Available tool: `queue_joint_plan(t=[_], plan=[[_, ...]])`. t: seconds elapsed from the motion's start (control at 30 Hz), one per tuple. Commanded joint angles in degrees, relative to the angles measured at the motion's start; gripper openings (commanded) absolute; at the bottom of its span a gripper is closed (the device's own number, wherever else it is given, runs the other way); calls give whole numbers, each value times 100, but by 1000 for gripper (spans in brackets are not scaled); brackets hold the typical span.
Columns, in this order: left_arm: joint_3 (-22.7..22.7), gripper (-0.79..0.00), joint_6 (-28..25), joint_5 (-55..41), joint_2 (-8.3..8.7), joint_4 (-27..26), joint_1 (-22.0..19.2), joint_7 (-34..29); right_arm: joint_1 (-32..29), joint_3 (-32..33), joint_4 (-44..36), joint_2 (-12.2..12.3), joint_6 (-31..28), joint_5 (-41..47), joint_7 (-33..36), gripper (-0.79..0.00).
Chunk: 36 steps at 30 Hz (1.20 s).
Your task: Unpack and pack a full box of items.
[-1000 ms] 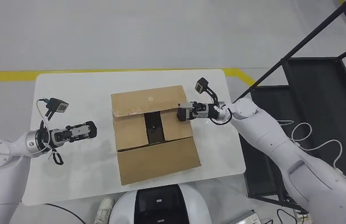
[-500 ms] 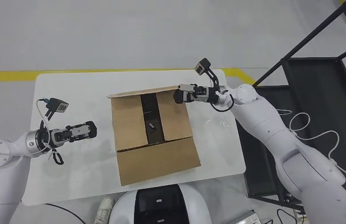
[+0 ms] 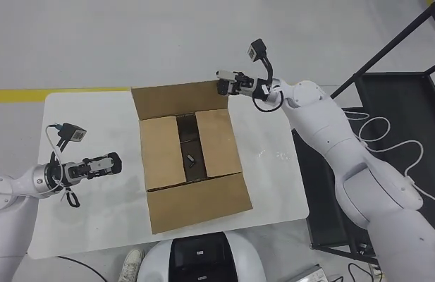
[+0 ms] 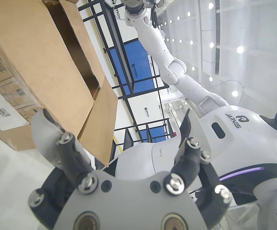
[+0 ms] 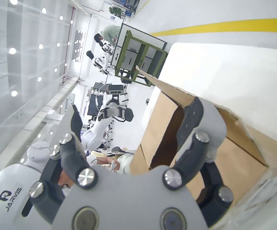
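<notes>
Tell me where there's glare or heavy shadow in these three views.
Top view: the light is even and soft, but the gap between the inner flaps of the cardboard box is in deep shadow, so its contents are hard to read. Left wrist view: the ceiling lights flare into starbursts. Right wrist view: the ceiling lights flare likewise, and the white table looks glaringly bright.

Glossy white arms [image 3: 344,162], left pincer [image 4: 114,114] with black fingers [image 4: 187,149], silver screws [image 4: 88,182], grey wrist plate [image 4: 128,204], looping cables [image 3: 70,200]
</notes>
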Motion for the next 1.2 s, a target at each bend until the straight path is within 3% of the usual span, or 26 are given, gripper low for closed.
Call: queue_joint_plan(t=[0.0, 0.63, 1.17], plan=[[0, 0, 0, 1, 0, 0, 0, 0, 115, -70, 191, -103, -29, -193, -183, 0], [0, 0, 0, 1, 0, 0, 0, 0, 580, -587, 1614, -1000, 692, -1411, -1155, 0], [0, 0, 0, 1, 0, 0, 0, 0, 525, -552, 2244, -1303, 1156, -1818, -1154, 0]])
